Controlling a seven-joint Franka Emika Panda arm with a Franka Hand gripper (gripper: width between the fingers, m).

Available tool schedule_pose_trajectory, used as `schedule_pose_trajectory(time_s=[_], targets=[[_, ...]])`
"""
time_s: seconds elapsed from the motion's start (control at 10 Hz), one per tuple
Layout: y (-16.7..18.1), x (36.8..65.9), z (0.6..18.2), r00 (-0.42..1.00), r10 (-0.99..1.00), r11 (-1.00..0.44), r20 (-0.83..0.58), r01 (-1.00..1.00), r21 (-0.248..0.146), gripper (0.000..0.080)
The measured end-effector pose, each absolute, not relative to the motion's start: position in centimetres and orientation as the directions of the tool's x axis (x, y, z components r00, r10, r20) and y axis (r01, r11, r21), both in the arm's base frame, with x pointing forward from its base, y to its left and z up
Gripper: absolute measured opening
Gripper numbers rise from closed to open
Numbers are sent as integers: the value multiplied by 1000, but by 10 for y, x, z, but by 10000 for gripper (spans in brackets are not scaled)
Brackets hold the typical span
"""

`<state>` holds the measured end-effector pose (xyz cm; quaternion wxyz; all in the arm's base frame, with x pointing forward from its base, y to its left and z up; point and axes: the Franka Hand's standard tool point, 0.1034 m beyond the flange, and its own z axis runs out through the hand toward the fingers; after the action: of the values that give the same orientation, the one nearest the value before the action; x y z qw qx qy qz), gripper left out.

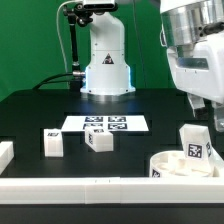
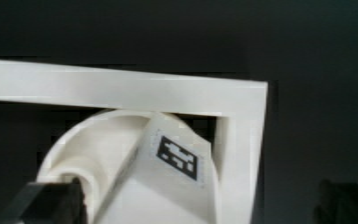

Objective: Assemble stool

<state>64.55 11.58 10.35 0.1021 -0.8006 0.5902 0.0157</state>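
Note:
The stool's round white seat [image 1: 178,164] lies at the exterior view's right, in the corner of the white border rails. One chunky white leg [image 1: 195,146] with a black-and-white tag stands upright on it. Two more legs [image 1: 53,143] [image 1: 98,140] lie loose on the black table in front of the marker board. My gripper [image 1: 205,112] hangs just above the standing leg. In the wrist view the seat [image 2: 114,170] and the leg's tag [image 2: 179,156] lie between my dark fingers [image 2: 51,203], which are spread wide and touch nothing. My gripper [image 2: 197,208] is open.
The marker board [image 1: 105,124] lies flat at the table's middle, before the robot's white base [image 1: 105,60]. White border rails [image 1: 70,186] run along the near edge and form a corner [image 2: 238,100] around the seat. A short rail piece [image 1: 5,152] sits at the exterior view's left.

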Motion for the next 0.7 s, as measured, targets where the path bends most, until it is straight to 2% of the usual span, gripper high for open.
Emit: schedule_pose_trajectory(time_s=[0.1, 0.7], targets=[[120, 646, 107, 428, -896, -414, -119, -902, -124, 649], [118, 648, 107, 769, -637, -756, -49, -636, -154, 649]])
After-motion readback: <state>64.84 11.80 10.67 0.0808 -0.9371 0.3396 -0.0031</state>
